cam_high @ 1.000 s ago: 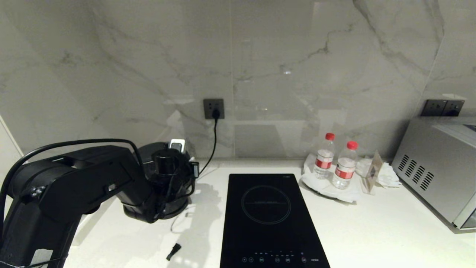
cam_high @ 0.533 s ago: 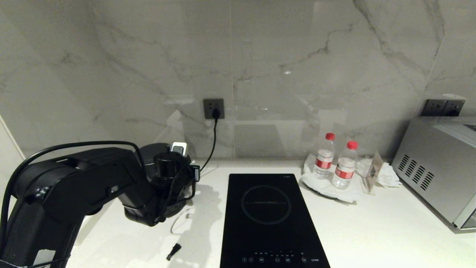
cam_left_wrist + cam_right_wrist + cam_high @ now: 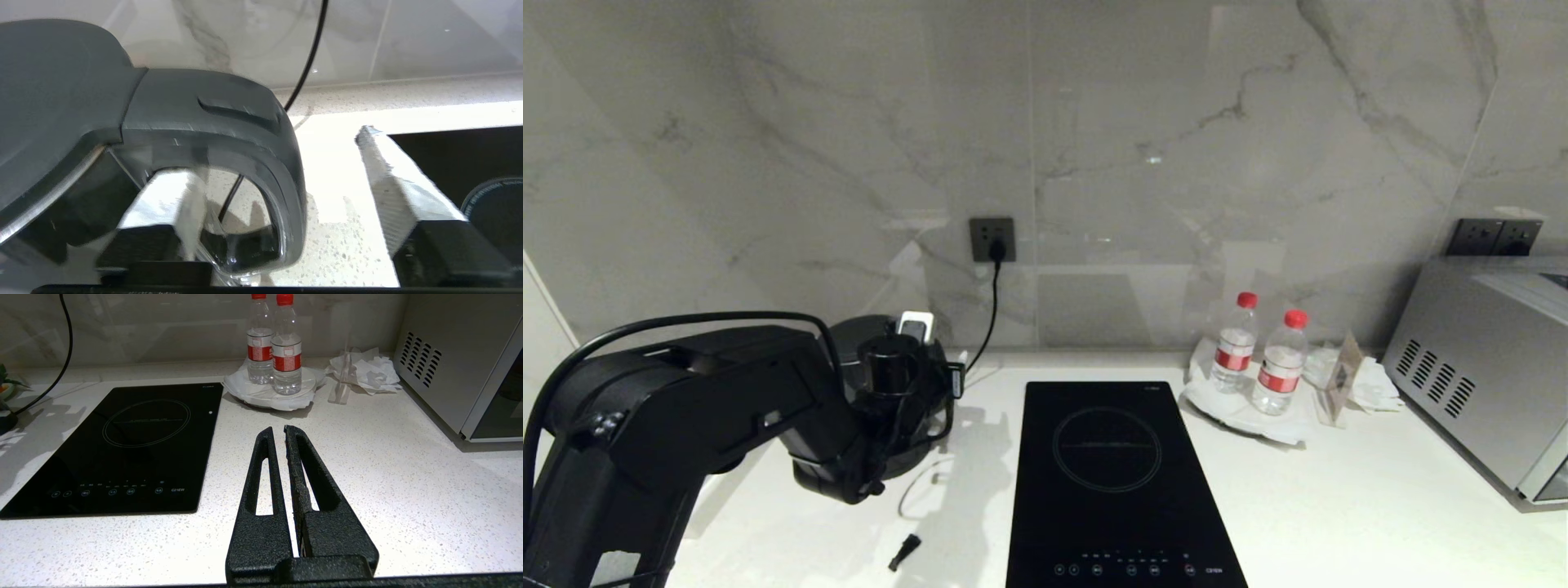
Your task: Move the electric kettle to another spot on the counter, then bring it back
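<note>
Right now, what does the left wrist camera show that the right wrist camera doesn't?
Only the left wrist view shows the electric kettle close up, its loop handle standing between the spread fingers of the left claw, which touch nothing. Only the right wrist view shows the right claw shut above the counter, two water bottles on a plate, crumpled tissue and the microwave. Both show the speckled counter, the induction hob, the black power cord and the marble wall.

The tall glossy black electric kettle (image 3: 866, 347) stands at the white speckled stone counter's (image 3: 1339, 506) back left, left of the black glass induction hob (image 3: 1115, 482); two clear plastic water bottles (image 3: 1258, 359) stand right of the hob.
</note>
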Robot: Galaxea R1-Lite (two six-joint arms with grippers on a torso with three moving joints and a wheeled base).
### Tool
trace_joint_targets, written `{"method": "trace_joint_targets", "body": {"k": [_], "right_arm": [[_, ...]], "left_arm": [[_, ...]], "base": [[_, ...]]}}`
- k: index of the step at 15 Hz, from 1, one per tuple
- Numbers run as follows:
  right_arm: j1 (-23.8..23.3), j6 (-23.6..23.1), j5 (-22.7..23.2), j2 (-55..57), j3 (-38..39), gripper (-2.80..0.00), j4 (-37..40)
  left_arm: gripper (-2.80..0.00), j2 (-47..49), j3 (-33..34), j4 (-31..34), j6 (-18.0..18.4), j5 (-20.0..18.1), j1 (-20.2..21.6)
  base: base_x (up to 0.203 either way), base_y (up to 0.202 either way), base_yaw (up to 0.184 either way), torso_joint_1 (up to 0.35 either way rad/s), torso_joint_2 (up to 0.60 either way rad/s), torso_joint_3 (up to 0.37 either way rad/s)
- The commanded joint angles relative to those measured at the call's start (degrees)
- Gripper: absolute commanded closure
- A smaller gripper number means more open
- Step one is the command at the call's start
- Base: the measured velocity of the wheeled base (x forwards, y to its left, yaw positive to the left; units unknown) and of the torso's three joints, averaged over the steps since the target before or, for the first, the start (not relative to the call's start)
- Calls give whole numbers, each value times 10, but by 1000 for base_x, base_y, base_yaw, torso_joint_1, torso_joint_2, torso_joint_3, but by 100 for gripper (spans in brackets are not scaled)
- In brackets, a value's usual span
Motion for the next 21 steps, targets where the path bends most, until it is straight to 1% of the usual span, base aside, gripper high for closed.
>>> {"method": "trace_joint_targets", "body": {"k": [1, 15, 18, 21], "right_arm": [[0, 0, 0, 0, 0, 0, 0], [0, 0, 0, 0, 0, 0, 0], [0, 0, 0, 0, 0, 0, 0], [0, 0, 0, 0, 0, 0, 0]], "left_arm": [[-280, 0, 19, -9, 0, 0, 0], [-280, -4, 188, -161, -1, -22, 5], [-280, -8, 239, -170, -2, -31, 6], [-280, -11, 247, -170, -2, -32, 7]], "base": [[0, 0, 0, 0, 0, 0], [0, 0, 0, 0, 0, 0], [0, 0, 0, 0, 0, 0], [0, 0, 0, 0, 0, 0]]}}
